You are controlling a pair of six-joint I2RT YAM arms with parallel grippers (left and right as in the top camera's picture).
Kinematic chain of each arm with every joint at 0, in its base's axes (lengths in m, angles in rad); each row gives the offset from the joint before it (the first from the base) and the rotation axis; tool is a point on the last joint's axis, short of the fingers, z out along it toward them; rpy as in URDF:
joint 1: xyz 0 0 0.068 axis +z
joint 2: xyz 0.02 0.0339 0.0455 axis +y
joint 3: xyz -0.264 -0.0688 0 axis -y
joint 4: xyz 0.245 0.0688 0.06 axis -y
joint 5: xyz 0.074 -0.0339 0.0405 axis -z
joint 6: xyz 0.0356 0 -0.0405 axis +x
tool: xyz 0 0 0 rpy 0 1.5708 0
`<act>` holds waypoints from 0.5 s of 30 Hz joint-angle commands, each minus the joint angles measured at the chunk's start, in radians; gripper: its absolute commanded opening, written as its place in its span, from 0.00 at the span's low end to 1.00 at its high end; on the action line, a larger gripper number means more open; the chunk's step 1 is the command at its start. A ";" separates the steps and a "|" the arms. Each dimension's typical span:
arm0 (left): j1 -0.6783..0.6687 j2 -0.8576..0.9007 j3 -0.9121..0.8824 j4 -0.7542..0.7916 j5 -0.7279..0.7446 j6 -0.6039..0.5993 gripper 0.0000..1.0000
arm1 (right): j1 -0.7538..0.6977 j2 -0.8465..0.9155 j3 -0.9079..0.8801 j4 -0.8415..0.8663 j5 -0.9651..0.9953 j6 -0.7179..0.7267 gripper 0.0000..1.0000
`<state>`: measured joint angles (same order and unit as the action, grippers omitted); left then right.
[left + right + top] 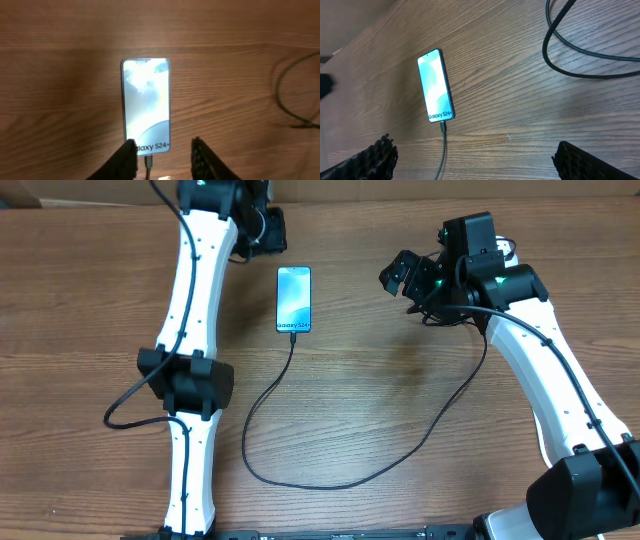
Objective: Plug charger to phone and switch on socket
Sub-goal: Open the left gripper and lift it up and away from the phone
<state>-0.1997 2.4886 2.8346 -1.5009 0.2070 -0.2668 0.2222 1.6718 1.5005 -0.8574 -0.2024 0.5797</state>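
Between the left gripper's fingers, a small black connector tip is sitting against the short edge of the slim smartphone with the light blue-teal screen, just beyond its "Galaxy S24" lettering. That gripper is standing partly open and gripping nothing, with one finger overlapping the phone's corner. Ahead of the right gripper, which is gaping wide and empty, the phone is lying flat on the brown wooden surface, with the thin black charger cable trailing from it in a loose loop. The socket is not showing in any view. As I am judging it, the tip may be only half seated. A finger brushing the phone while lifting off could be pulling it loose, and an arm reaching for the switch could be snagging the loop.
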 commanded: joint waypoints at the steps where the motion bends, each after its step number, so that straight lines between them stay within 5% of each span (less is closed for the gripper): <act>1: 0.011 0.000 0.143 -0.064 0.023 0.006 0.52 | -0.008 0.006 0.022 0.002 0.011 -0.003 1.00; 3: 0.019 -0.002 0.222 -0.125 0.031 0.005 0.64 | -0.008 0.006 0.022 0.002 0.011 -0.003 1.00; 8: 0.055 -0.053 0.306 -0.189 0.081 0.005 0.70 | -0.008 0.006 0.022 0.003 0.007 -0.003 1.00; 9: 0.065 -0.073 0.306 -0.188 0.095 0.005 1.00 | -0.008 0.006 0.022 0.002 0.007 -0.003 1.00; 15: 0.112 -0.178 0.306 -0.188 0.105 0.001 1.00 | -0.008 0.006 0.022 -0.004 0.007 -0.003 1.00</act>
<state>-0.1062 2.3974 3.1153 -1.6867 0.2848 -0.2630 0.2222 1.6718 1.5005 -0.8612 -0.2024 0.5789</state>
